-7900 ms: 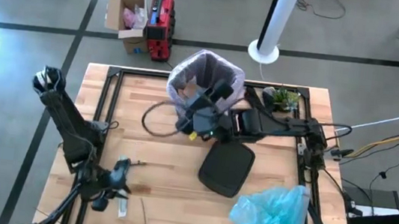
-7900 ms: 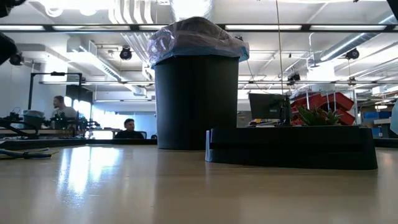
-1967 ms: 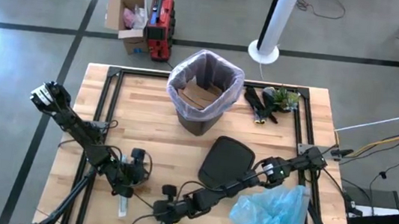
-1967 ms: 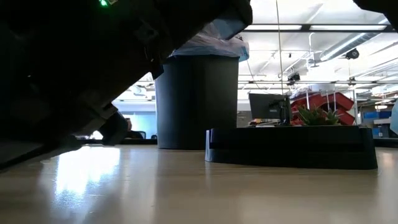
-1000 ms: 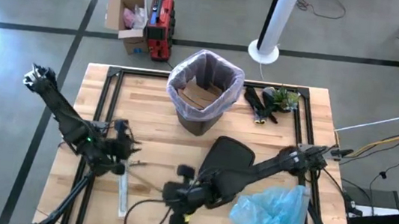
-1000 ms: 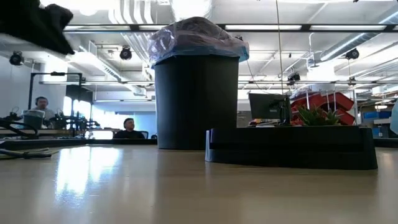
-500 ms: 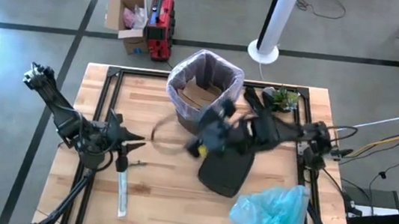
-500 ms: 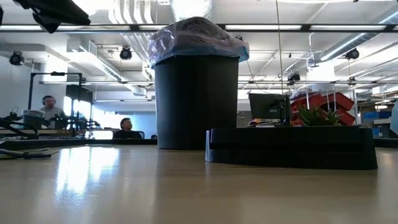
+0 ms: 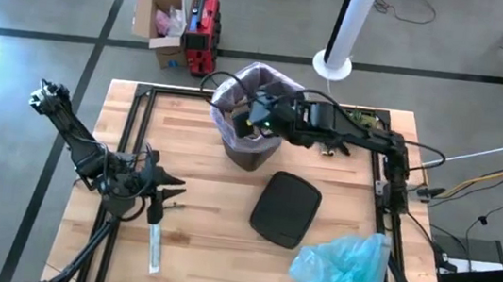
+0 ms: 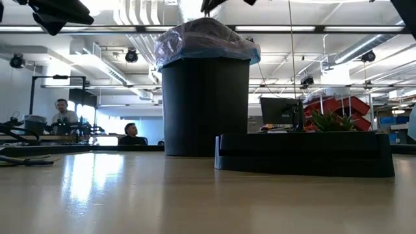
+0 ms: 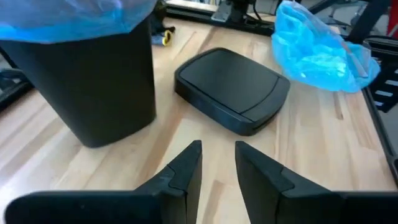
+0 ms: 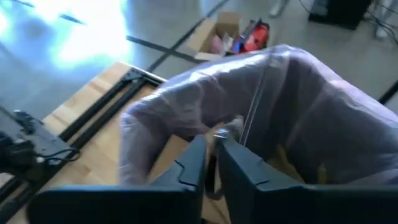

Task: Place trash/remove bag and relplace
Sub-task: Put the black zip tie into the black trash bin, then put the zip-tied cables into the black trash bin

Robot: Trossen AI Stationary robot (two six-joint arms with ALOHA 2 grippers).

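Note:
The black bin [image 9: 248,150] stands at the table's far middle, lined with the pink-lavender bag [image 9: 281,86], whose rim drapes over its top [image 10: 205,42]. Brown paper trash [image 12: 177,149] lies inside. My right gripper [image 9: 242,126] hovers over the bin's mouth, pointing slantwise down into the bag [image 12: 298,93]. Its fingers [image 12: 193,165] are nearly together, with a small white scrap [image 12: 227,127] at their tips. My left gripper [image 9: 173,187] hangs open above the table's left part, nothing between its fingers [image 11: 186,165]. The blue replacement bag [image 9: 343,275] lies at the near right. My right gripper has the small white scrap [image 12: 225,130] right at its fingertips, over the open bag. I cannot tell whether the fingers touch it.
The bin's black lid [image 9: 286,209] lies flat on the table between the bin and the blue bag [image 11: 320,46]. A white strip [image 9: 154,249] lies near the left gripper. A black-and-green clump [image 9: 348,125] sits at the far right. A thin cable [image 9: 213,80] loops beside the bin.
My right gripper has swung from the table's near middle up and toward the far edge, over the lid, to above the bin's mouth, rolling as it went. My left gripper has rolled, risen and shifted toward the far edge.

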